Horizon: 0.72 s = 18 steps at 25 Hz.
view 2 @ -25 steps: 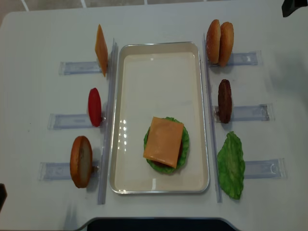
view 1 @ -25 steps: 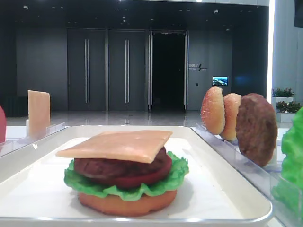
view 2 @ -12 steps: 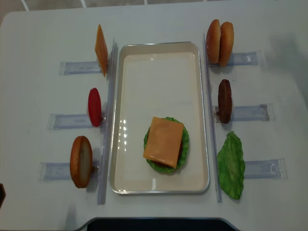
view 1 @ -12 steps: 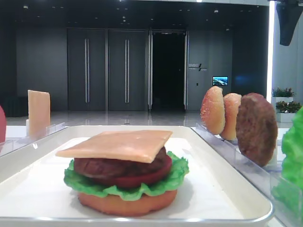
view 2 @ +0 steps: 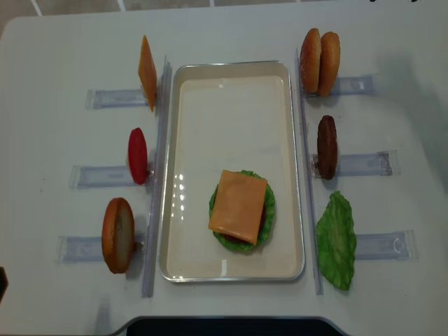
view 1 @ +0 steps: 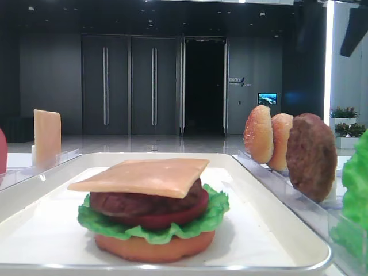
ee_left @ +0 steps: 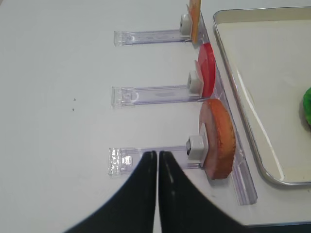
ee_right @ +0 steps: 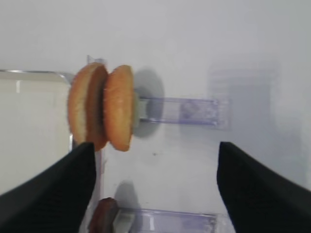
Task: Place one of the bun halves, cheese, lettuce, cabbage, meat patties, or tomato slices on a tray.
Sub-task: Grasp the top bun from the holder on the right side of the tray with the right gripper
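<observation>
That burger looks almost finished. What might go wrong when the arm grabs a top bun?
Two bun tops stand pressed together in their rack, so the open right gripper may catch both or knock one over. The cheese sits skewed on the stack, so a bun set down on it could slide.

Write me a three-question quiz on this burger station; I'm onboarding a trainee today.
1. True or false: the cheese is the top layer of the stack on the tray.
2. Which gripper has its jaws open? A) left gripper B) right gripper
3. Fill in: the two buns under the right wrist camera stand on ____ in their rack.

Key: 1 true; 2 B; 3 edge
</observation>
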Each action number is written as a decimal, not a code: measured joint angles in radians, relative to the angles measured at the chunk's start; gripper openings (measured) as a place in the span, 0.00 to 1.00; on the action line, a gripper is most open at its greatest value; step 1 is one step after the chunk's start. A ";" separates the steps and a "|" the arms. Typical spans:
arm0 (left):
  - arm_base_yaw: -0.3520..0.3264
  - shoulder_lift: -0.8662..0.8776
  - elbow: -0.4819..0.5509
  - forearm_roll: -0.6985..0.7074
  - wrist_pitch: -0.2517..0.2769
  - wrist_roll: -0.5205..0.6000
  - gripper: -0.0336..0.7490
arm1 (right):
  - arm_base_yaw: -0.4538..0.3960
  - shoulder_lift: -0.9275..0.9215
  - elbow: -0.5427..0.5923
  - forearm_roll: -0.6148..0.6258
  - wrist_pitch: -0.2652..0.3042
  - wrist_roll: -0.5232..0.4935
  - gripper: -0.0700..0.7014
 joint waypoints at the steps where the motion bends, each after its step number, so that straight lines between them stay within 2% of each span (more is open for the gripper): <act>1: 0.000 0.000 0.000 0.000 0.000 0.000 0.04 | 0.020 0.000 0.000 0.000 0.000 0.014 0.77; 10: 0.000 0.000 0.000 0.000 0.000 0.000 0.04 | 0.172 0.001 0.000 -0.026 0.001 0.160 0.77; 18: 0.000 0.000 0.000 0.000 0.000 0.000 0.04 | 0.212 0.004 0.000 -0.041 0.001 0.178 0.78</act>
